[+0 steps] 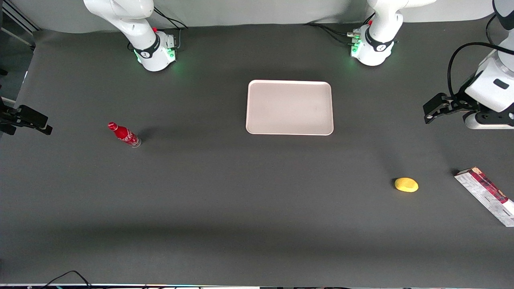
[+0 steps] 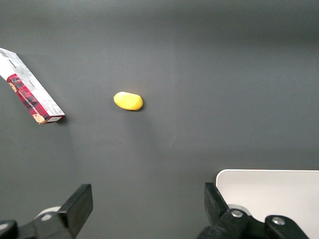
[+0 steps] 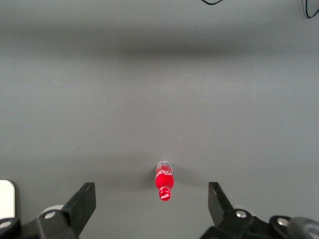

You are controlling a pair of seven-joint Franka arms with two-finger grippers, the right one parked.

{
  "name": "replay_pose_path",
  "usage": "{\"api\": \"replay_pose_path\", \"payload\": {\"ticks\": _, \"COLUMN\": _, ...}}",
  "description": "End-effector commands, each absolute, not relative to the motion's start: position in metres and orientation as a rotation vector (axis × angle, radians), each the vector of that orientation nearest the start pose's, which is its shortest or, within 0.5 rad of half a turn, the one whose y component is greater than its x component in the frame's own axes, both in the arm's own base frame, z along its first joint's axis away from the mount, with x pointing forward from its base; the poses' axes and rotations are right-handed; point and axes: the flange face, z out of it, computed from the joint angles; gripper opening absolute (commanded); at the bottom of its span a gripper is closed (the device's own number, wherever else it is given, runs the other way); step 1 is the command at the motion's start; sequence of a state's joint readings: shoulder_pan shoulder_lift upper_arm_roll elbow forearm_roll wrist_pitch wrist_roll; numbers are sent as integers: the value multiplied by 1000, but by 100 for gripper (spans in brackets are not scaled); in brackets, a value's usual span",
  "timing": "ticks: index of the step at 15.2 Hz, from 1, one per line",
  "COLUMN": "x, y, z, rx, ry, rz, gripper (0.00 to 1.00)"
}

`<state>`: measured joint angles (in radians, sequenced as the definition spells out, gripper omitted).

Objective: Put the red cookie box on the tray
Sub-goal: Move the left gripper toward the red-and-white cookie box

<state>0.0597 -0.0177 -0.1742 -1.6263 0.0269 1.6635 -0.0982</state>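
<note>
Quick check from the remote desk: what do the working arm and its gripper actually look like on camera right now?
The left arm has glossy white shells with dark joint patches, and a black cable loops over it. Its gripper is matte black and angular, above the table at the working arm's end, open. In the wrist view its black fingers are blocky wedges with silver screws at their bases. Its white base carries a black band and glows green.

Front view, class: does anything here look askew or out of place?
The red cookie box lies diagonally at the working arm's end, running off frame, apart from the tray. The gripper, jaws open, hangs above the table.
</note>
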Motion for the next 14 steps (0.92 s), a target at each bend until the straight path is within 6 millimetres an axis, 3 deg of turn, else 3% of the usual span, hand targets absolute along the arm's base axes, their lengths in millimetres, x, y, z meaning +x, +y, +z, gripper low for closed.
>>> {"api": "replay_pose_path", "payload": {"ticks": 1, "x": 558, "y": -55, "z": 620, "rx": -3112, "ry": 17, "rz": -93, "gripper": 100}}
{"api": "replay_pose_path", "payload": {"ticks": 3, "x": 565, "y": -36, "z": 610, "rx": -3103, "ry": -15, "rz": -65, "gripper": 100}}
{"api": "replay_pose_path", "payload": {"ticks": 8, "x": 593, "y": 72, "z": 554, "rx": -3042, "ry": -278, "rz": 16, "gripper": 100}}
{"api": "replay_pose_path", "payload": {"ticks": 10, "x": 602, "y": 121, "z": 527, "rx": -3014, "ry": -393, "rz": 30, "gripper": 100}}
{"api": "replay_pose_path", "payload": {"ticks": 14, "x": 619, "y": 180, "z": 464, "rx": -2971, "ry": -436, "rz": 52, "gripper": 100}}
